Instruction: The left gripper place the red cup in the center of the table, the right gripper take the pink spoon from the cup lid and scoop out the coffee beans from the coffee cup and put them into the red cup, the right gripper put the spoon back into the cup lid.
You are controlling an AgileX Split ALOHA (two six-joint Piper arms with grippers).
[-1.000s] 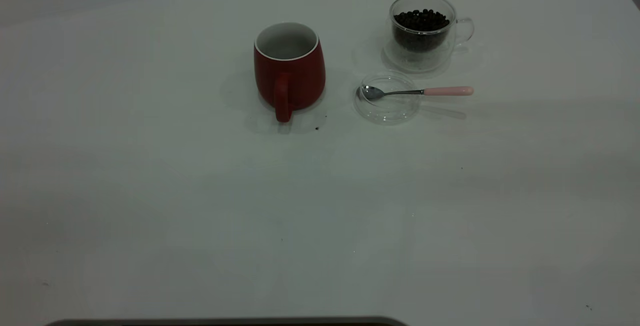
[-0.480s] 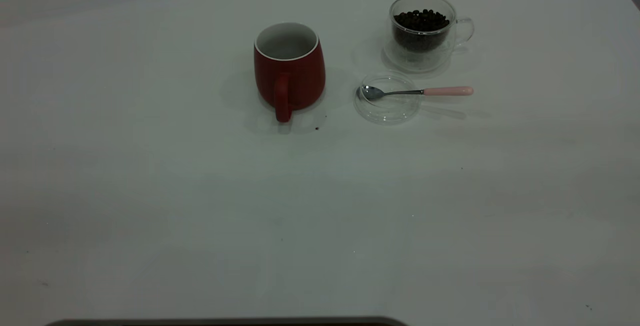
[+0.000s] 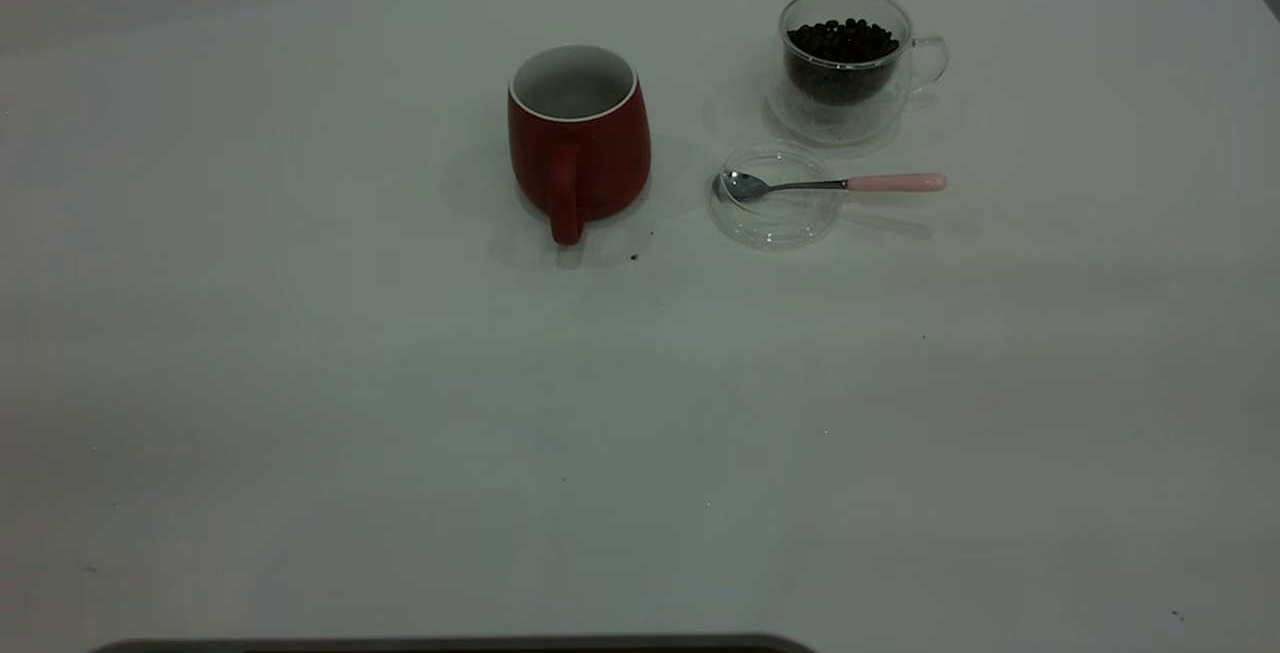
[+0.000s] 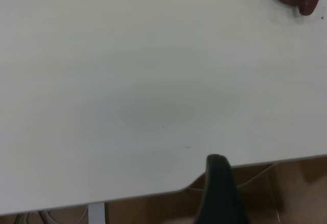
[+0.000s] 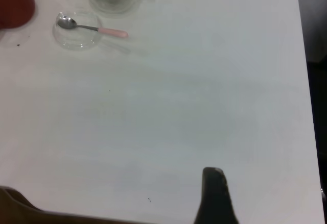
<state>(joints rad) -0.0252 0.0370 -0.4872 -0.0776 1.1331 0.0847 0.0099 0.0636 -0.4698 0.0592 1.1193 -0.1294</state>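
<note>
While both arms stay outside the exterior view, each wrist view shows only one dark finger.

Left gripper (image 4: 220, 191): one black finger at the table's near edge; whether it is open or closed, I cannot tell.
Red cup (image 3: 579, 138): upright on the table (image 3: 400, 413), toward the far side, handle turned to the near edge; only its lower part and handle show in the left wrist view, well apart from the left gripper.
Cup lid (image 3: 775, 196): flat on the table, just right of the red cup.
Pink spoon (image 3: 838, 183): bowl inside the lid, pink handle reaching out over the rim to the right.
Coffee cup (image 3: 848, 63): behind the lid, coffee beans (image 3: 842, 41) inside.
Right gripper (image 5: 214, 196): one finger visible, state unclear; spoon well apart from it.
</note>
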